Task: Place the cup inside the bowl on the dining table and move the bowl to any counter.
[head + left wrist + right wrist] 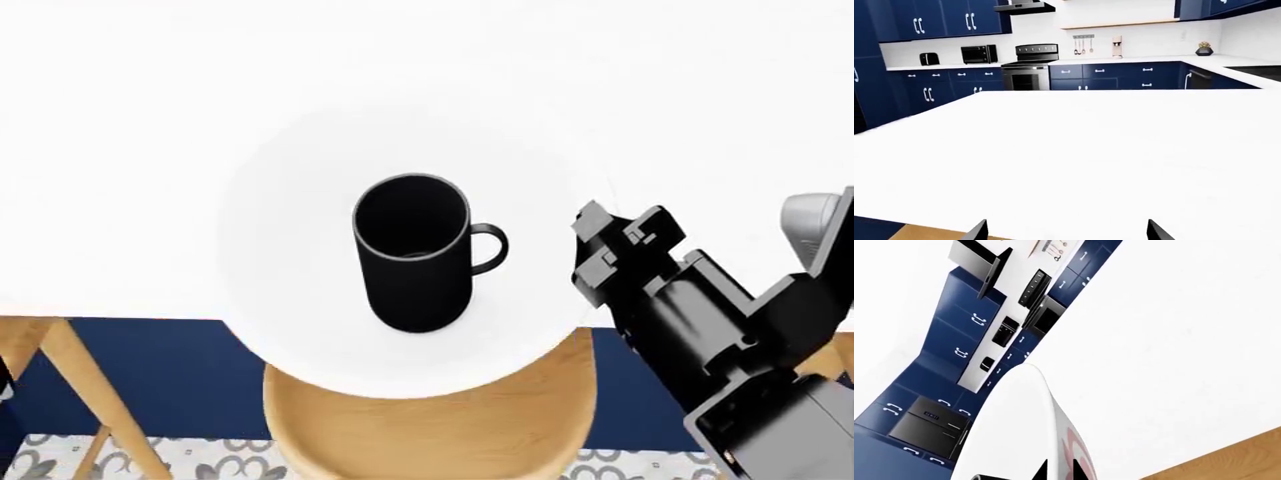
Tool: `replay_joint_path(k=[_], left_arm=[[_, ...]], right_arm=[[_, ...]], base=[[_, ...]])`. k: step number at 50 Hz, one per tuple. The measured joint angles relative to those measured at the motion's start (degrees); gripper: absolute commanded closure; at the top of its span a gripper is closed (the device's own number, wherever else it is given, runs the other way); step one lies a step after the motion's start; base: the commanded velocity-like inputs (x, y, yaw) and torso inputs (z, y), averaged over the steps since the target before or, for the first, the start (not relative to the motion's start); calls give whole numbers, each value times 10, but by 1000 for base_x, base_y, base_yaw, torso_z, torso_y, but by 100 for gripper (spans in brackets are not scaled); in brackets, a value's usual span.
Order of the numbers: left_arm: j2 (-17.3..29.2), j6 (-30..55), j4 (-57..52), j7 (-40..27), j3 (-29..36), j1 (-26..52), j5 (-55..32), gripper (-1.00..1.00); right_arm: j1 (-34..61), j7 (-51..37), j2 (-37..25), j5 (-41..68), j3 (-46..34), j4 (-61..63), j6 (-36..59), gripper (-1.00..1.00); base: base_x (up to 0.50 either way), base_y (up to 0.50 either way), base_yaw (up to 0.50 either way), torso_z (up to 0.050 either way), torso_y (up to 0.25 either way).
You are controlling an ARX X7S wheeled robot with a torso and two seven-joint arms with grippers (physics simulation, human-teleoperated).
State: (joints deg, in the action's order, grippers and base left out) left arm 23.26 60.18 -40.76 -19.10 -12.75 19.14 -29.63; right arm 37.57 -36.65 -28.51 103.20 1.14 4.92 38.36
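The cup (414,255) stands inside the bowl (287,300), whose rim the right end effector (1044,472) pinches for carrying; left end effector (1066,231) gapes empty.

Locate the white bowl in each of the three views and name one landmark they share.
Head view: the bowl sits at centre, held in the air at the dining table's near edge, with the cup upright inside it.
Left wrist view: not in it.
Right wrist view: its rim fills the lower middle, close to the camera.
Shared landmark: the white table top shows in every view.
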Motion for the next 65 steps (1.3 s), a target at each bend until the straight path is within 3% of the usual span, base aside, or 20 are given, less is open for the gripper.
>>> replay_joint_path(k=[65], left_arm=[[10,-13,5,-5,0,-6,-10,-100]], right_arm=[[-15,10,2,2,-5,0,-11,100]], base=[[1,500,0,0,0]])
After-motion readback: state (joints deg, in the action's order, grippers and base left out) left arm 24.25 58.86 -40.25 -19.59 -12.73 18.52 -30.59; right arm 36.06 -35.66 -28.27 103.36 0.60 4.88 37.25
